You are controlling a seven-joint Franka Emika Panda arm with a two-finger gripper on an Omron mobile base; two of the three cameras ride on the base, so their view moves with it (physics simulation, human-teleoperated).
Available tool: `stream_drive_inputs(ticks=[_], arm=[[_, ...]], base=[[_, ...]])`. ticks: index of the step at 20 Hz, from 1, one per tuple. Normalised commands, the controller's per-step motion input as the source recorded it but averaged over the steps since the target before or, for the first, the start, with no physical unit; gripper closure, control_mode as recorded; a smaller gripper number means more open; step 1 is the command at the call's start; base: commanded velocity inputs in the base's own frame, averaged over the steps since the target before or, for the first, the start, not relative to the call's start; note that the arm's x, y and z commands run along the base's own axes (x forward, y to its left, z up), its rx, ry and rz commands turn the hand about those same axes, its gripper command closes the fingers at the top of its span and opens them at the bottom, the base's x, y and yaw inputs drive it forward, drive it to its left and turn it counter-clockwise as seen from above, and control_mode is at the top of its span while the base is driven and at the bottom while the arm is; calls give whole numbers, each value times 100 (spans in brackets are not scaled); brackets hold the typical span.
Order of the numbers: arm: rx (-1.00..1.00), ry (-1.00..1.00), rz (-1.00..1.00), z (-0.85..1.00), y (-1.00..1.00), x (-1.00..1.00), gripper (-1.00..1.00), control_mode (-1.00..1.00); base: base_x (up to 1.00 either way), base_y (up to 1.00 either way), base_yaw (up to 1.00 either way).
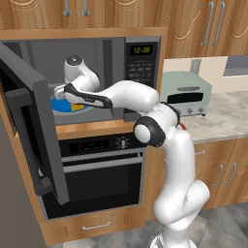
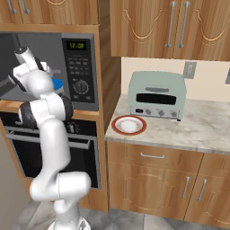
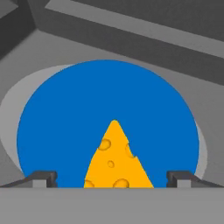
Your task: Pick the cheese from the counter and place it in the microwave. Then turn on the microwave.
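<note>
The cheese, a yellow-orange wedge with holes, lies on a round blue plate inside the microwave. My gripper is open just over it. One dark fingertip stands on each side of the wedge, with a clear gap to it. In the left base view my arm reaches through the open doorway, and a sliver of the cheese shows on the plate under the hand. The counter lies to the right of the microwave.
The microwave door hangs wide open at the left, beside my arm. Below is a black oven. On the counter stand a pale-green toaster oven and a red-rimmed plate. Wooden cabinets run overhead.
</note>
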Motion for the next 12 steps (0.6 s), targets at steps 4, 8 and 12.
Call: stream_drive_inputs(ticks=[4, 8, 12], arm=[[2, -3, -2, 0, -12, -32, -100, -100], [2, -2, -2, 3, -13, -31, -100, -100], [4, 0, -2, 9, -20, -31, -100, -100]], base=[[0, 0, 0], [0, 0, 0], [0, 0, 0]])
